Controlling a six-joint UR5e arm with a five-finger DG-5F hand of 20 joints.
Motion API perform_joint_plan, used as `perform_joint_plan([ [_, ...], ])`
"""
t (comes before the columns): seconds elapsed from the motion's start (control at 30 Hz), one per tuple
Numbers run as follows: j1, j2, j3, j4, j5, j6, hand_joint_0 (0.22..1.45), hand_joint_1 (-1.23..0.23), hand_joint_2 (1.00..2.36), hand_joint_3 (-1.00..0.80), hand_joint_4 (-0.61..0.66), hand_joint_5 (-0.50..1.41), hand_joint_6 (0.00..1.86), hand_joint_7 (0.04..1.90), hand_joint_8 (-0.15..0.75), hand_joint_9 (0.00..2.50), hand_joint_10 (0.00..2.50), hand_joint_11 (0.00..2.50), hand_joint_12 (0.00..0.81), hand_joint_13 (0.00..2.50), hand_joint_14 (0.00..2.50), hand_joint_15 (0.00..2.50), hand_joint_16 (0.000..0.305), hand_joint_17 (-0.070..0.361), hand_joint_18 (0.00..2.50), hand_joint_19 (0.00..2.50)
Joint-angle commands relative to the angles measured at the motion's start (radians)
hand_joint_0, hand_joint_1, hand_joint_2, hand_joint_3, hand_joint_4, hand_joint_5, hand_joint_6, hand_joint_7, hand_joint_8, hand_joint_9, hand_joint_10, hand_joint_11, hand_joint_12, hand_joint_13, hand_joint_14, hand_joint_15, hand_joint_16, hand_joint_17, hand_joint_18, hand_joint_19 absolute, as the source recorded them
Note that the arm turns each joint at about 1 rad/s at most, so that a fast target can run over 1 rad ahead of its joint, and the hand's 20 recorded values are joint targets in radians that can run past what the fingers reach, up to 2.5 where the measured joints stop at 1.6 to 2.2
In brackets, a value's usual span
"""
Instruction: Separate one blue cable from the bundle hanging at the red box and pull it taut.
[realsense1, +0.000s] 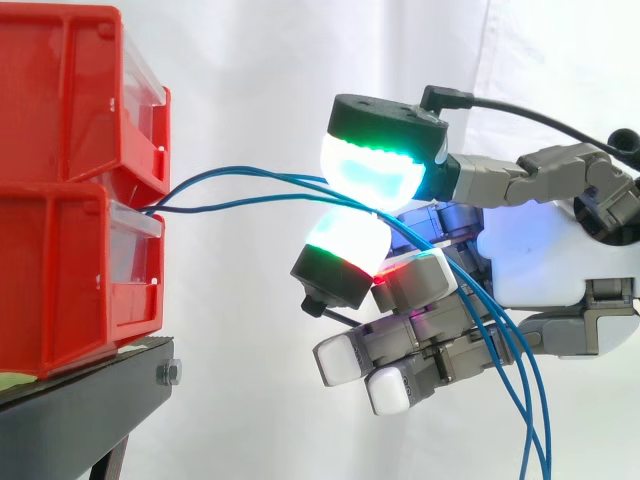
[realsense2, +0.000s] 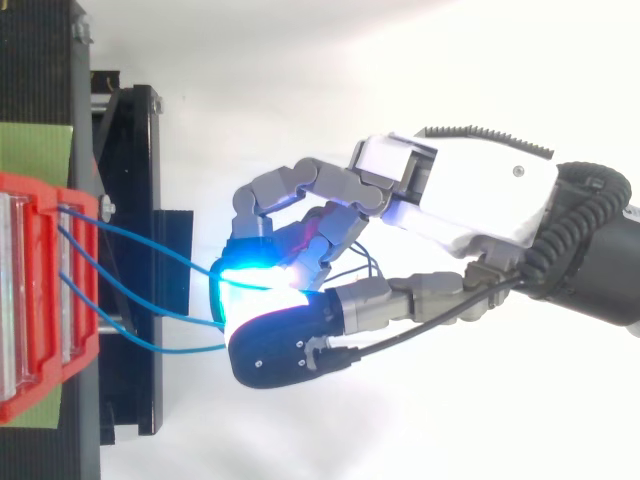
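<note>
Several thin blue cables (realsense1: 240, 171) run from the gap between two stacked red bins (realsense1: 60, 150) rightward to my hand (realsense1: 540, 260). Two glowing green-cyan fingertips (realsense1: 370, 170), one above and one below, are pressed together on the blue cables about a hand's width from the bins. Past the pinch the cables droop down over my curled lower fingers (realsense1: 400, 345) to the bottom right. In the top view three cable strands (realsense2: 150, 245) fan out from the red bin (realsense2: 30, 300) and slope toward the hand (realsense2: 470, 190). One meets the cyan pad (realsense2: 250, 280), and two pass under the dark pad beside it.
The bins sit on a black stand (realsense1: 80, 400) with a bolt at its corner, in front of a white curtain. From above, the stand's black frame (realsense2: 130, 200) juts toward the hand, and a green sheet (realsense2: 35, 150) lies beside the bins.
</note>
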Motion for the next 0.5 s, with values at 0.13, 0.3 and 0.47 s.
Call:
perform_joint_plan([
  [0.13, 0.000, 0.000, 0.000, 0.000, 0.000, 0.000, 0.74, -0.92, 1.00, -0.50, 0.08, -0.17, 0.92, 1.31, 0.320, 0.94, 0.02, 1.11, 0.376, 0.71, 0.02, 0.64, 0.049, 0.109, 0.63, 0.60],
  [0.3, 0.000, 0.001, 0.000, 0.000, 0.000, 0.000, 0.64, -0.94, 1.00, -0.50, 0.12, -0.16, 0.91, 1.30, 0.326, 0.94, 0.02, 1.11, 0.377, 0.70, 0.02, 0.65, 0.048, 0.109, 0.60, 0.61],
  [0.47, 0.000, 0.001, 0.000, -0.002, 0.000, 0.000, 0.52, -0.79, 1.00, -0.50, 0.15, -0.16, 0.90, 1.23, 0.357, 0.98, 0.02, 1.12, 0.407, 0.72, 0.02, 0.66, 0.053, 0.119, 0.62, 0.64],
])
